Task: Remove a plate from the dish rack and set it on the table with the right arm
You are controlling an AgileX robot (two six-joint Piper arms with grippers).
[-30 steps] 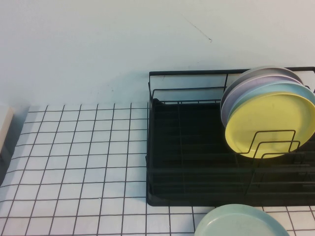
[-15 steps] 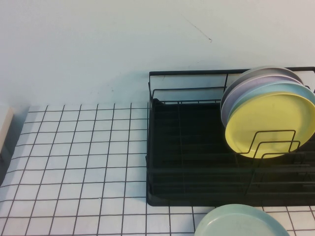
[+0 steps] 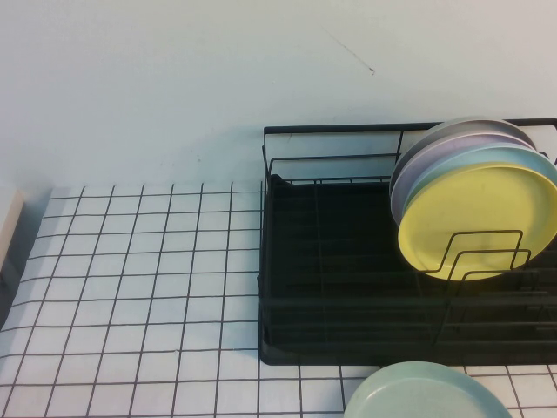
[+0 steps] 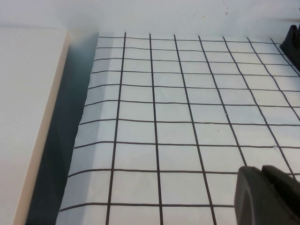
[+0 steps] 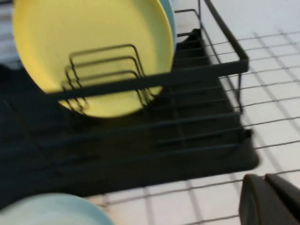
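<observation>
The yellow plate (image 3: pixel 477 222) stands on edge at the right end of the dish rack (image 3: pixel 348 287), nearest of a stack of upright plates, behind black wire dividers (image 3: pixel 483 252) that cross its lower half. Behind it only the rims of the others show: a light-blue plate (image 3: pixel 487 157), then a lavender one and a grey one, their faces hidden. The rack's right end is cut off by the high view's edge, so its full width cannot be seen.

On the gridded counter (image 3: pixel 139 287), just in front of the rack, lies a pale-green plate (image 3: pixel 426 396), cut off at the near edge.

Neither arm appears in the high view. The right gripper (image 5: pixel 269 199) shows only as a dark tip in its wrist view, near the rack's front corner and well apart from the yellow plate; its fingers are pressed together on nothing. The left gripper (image 4: pixel 267 194) is a dark tip over bare counter far to the left of the rack; whether it is spread or pressed together cannot be told.
</observation>
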